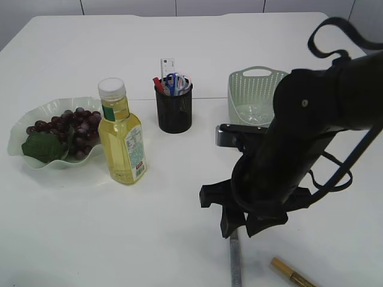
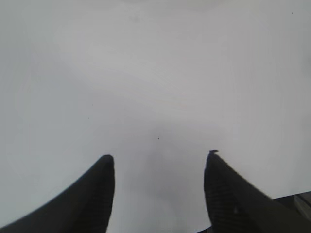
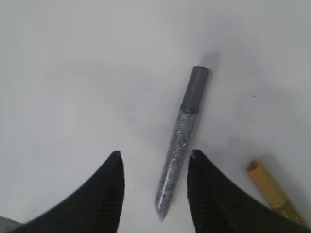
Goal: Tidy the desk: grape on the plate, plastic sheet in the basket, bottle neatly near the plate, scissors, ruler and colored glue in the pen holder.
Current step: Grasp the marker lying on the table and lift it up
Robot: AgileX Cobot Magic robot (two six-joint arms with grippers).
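Right fingers (image 3: 154, 194) spread apart, straddling silver glue tube (image 3: 182, 141) on worktop (image 3: 73, 73); gold glue tube (image 3: 269, 191) at 4 o'clock. Left fingers (image 2: 159, 191) spread, holding nothing.

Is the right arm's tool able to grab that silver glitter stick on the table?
Probably yes: the silver stick lies between the open tool, with nothing over it; the gold stick lies apart.

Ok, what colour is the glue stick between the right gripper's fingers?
Silver glitter glue stick with a grey cap; clearest in the right wrist view.
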